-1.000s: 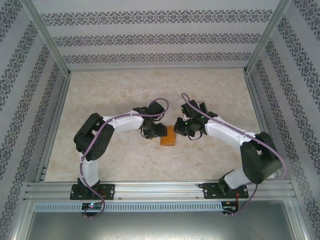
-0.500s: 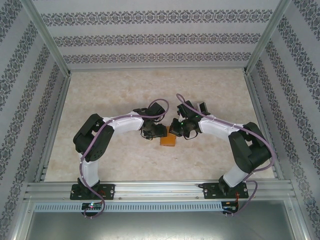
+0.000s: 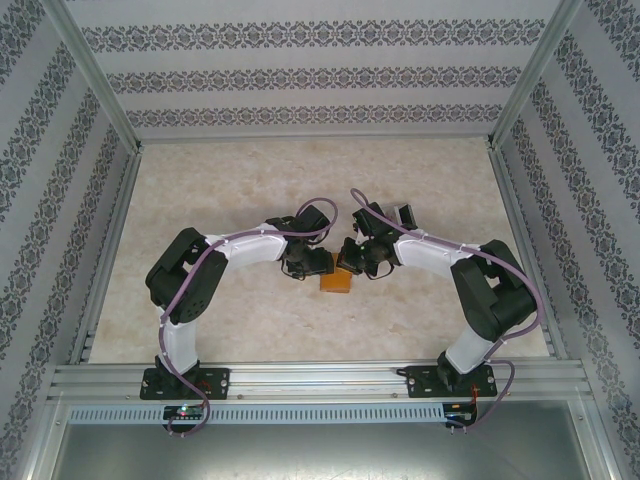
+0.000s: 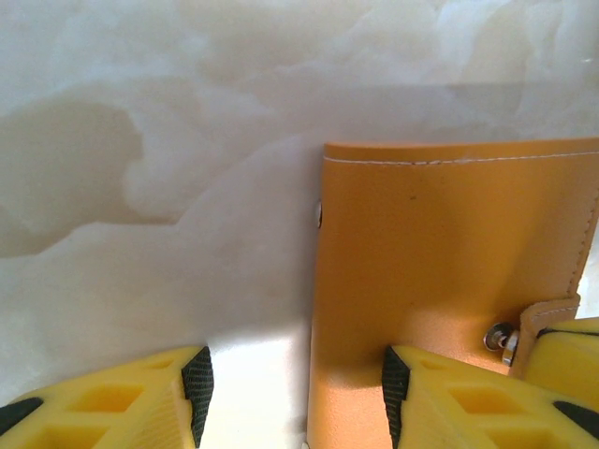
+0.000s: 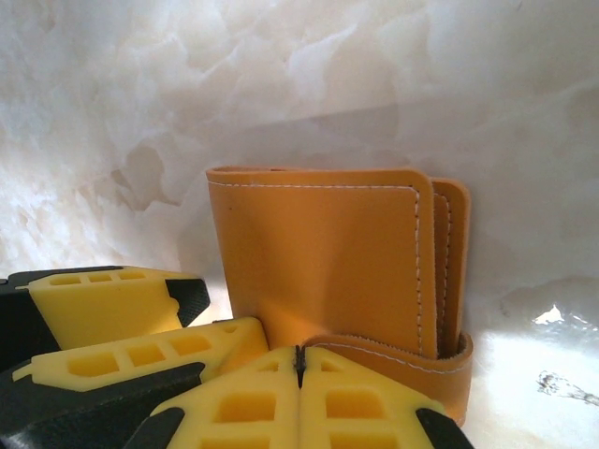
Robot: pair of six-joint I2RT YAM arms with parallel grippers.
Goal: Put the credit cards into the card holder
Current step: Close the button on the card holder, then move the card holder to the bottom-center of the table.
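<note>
One card holder (image 3: 337,281) lies on the marbled worktop (image 3: 230,180), and two arms meet over it, one from each side. It is a folded orange-tan wallet with white stitching along its edges, and a clasp strap (image 5: 393,360) wraps its near side with one metal snap (image 4: 503,339) on the tab. The left gripper (image 3: 310,264) sits at the holder's left edge with its fingers parted. One pad (image 4: 391,383) rests over the holder's face (image 4: 449,271), the other over bare worktop beside it. The right gripper (image 3: 352,262) is at the holder's far right corner. Its fingers (image 5: 253,393) are pressed together with no gap, right against the strap, and whether they pinch it cannot be told. Compared with a second ago, the right arm has folded inward and its gripper has drawn closer to the holder. The left arm and the holder lie as they did.
</note>
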